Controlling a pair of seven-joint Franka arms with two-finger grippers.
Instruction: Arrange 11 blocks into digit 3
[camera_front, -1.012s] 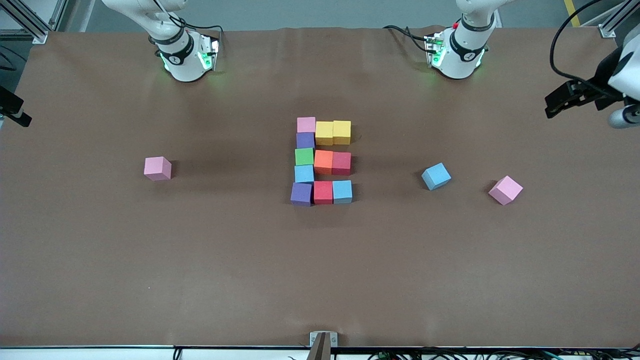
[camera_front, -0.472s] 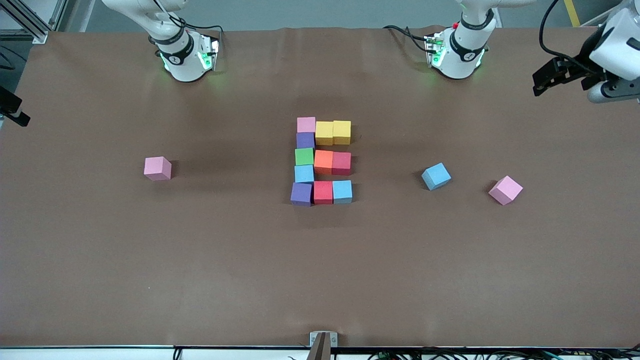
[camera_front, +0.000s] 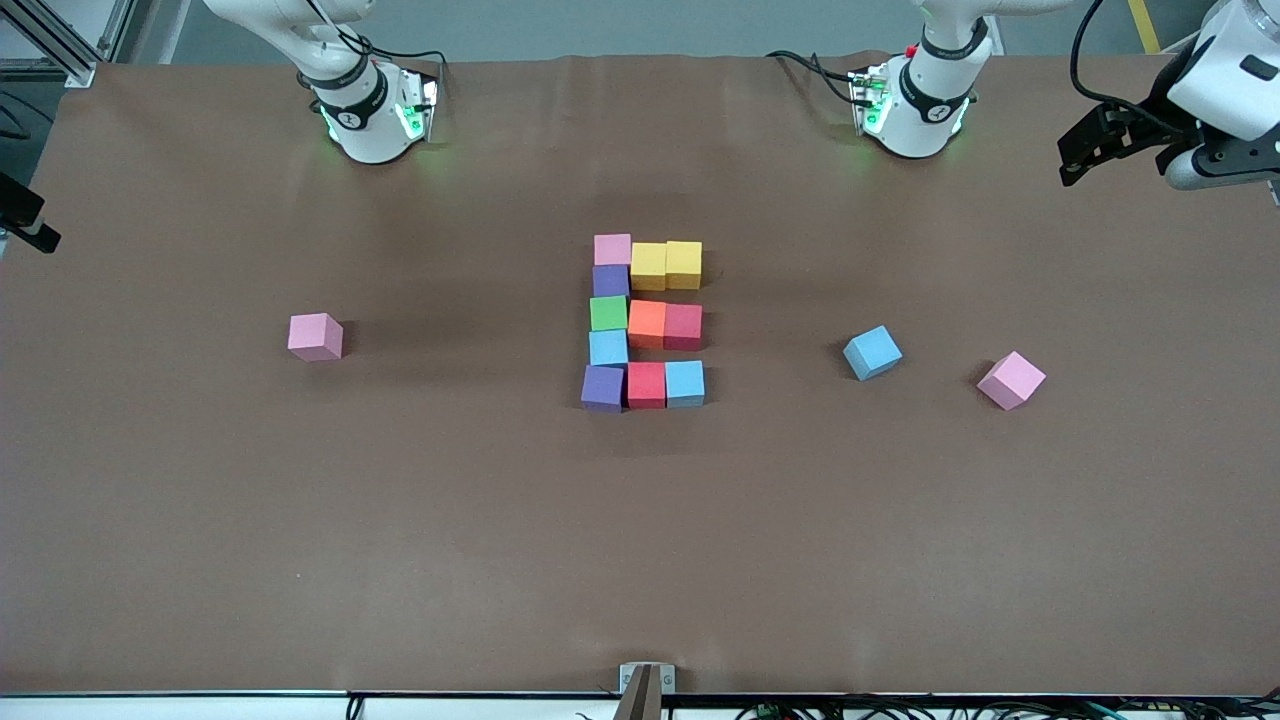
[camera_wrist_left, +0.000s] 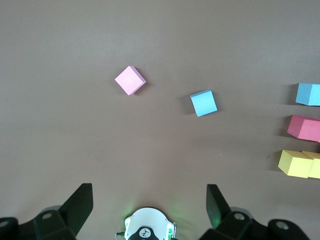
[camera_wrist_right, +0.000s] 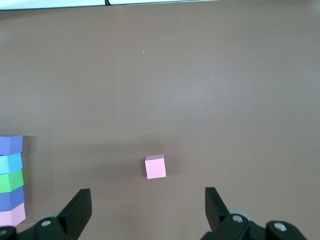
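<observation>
The right gripper (camera_wrist_right: 145, 212) hangs high over the right arm's end of the brown surface (camera_front: 300, 520), its jaws spread wide and holding nothing. Under it, alone and well apart from the rest, lies a pink block (camera_front: 316, 336), also visible in the right wrist view (camera_wrist_right: 155, 166).

In the middle of the surface sits the digit 3 (camera_front: 645, 322), eleven blocks touching, reading as an E from the front camera. Its spine runs from a pink cube (camera_front: 612, 249) at the end nearest the robots' bases, through a purple cube (camera_front: 610, 280), a green cube (camera_front: 608, 313) and a light blue cube (camera_front: 608, 347), to a second purple cube (camera_front: 603, 388) nearest the front camera. Three bars branch off toward the left arm's end: two yellow cubes (camera_front: 666, 265), then an orange cube (camera_front: 647, 323) with a red cube (camera_front: 683, 326), then another red cube (camera_front: 646, 384) with a light blue end cube (camera_front: 685, 383).

Toward the left arm's end lie two loose blocks, both turned askew: a light blue block (camera_front: 872, 352) and, farther along, a second pink block (camera_front: 1011, 380).

The left gripper (camera_front: 1085, 155) is up over the edge of the surface at the left arm's end, jaws fully apart and empty
</observation>
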